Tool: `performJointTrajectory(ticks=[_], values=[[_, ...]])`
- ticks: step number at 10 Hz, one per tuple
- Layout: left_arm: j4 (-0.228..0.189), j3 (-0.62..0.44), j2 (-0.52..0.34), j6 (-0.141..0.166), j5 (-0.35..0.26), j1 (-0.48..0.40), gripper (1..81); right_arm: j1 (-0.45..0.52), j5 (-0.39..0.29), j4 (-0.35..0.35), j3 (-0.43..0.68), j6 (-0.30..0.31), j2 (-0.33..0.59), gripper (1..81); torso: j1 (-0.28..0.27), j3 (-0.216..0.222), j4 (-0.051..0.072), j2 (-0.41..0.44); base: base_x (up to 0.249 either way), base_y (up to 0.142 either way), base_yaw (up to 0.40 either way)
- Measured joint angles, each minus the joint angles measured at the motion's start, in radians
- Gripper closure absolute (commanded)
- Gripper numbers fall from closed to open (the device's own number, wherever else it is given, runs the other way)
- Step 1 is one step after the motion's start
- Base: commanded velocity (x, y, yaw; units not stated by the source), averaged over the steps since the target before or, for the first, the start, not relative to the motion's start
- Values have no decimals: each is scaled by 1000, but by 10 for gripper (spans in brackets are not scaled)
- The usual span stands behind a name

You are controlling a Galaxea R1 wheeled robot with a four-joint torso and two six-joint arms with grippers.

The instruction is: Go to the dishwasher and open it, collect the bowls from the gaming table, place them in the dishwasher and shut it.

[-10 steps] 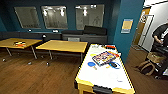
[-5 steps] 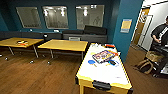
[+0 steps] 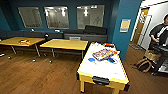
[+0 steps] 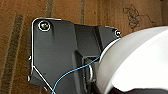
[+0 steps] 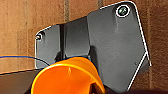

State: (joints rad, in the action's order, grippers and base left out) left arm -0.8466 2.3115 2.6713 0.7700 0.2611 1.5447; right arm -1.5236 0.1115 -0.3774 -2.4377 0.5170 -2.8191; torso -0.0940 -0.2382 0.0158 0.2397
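Landmark: the gaming table (image 3: pixel 103 72), long, white-topped with a yellow wood edge, standing on the wooden floor (image 3: pixel 37 77).
Far left of it: a square yellow table (image 3: pixel 20 41) with a small orange thing on it, against the dark blue wall.
Just left of it: a second yellow table (image 3: pixel 65 44), its corner close to the gaming table's far end.
On it, mid-top: two small blue bowls, one (image 3: pixel 91 60) towards the left edge, the other (image 3: pixel 112 60), dark inside, towards the right edge.
Between the bowls: a flat colourful box (image 3: pixel 102 54).
Right of it: a person (image 3: pixel 160 35) in dark clothes by a doorway, a brown bag (image 3: pixel 145 63) on the floor nearby.
Left gripper fingers: cannot tell.
Right gripper fingers: cannot tell.
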Motion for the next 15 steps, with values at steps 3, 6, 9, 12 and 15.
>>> performJointTrajectory(ticks=[3,6,9,12,15], values=[[-2,0,0,0,0,2,811,0,0,0,0,0,-4,811,0,0,0,0,-151,0,0],[-3,0,0,0,0,3,811,0,0,-1,0,0,-4,811,0,0,0,0,-126,0,0],[-3,0,2,0,-5,16,811,-11,-3,-1,0,0,-3,811,3,0,0,1,0,0,0],[-3,1,2,0,0,2,811,1,0,-1,-1,0,-4,811,2,0,0,1,0,0,0],[-3,1,3,1,-1,6,811,-3,-2,-2,-2,0,-8,811,2,15,0,1,0,0,0]])
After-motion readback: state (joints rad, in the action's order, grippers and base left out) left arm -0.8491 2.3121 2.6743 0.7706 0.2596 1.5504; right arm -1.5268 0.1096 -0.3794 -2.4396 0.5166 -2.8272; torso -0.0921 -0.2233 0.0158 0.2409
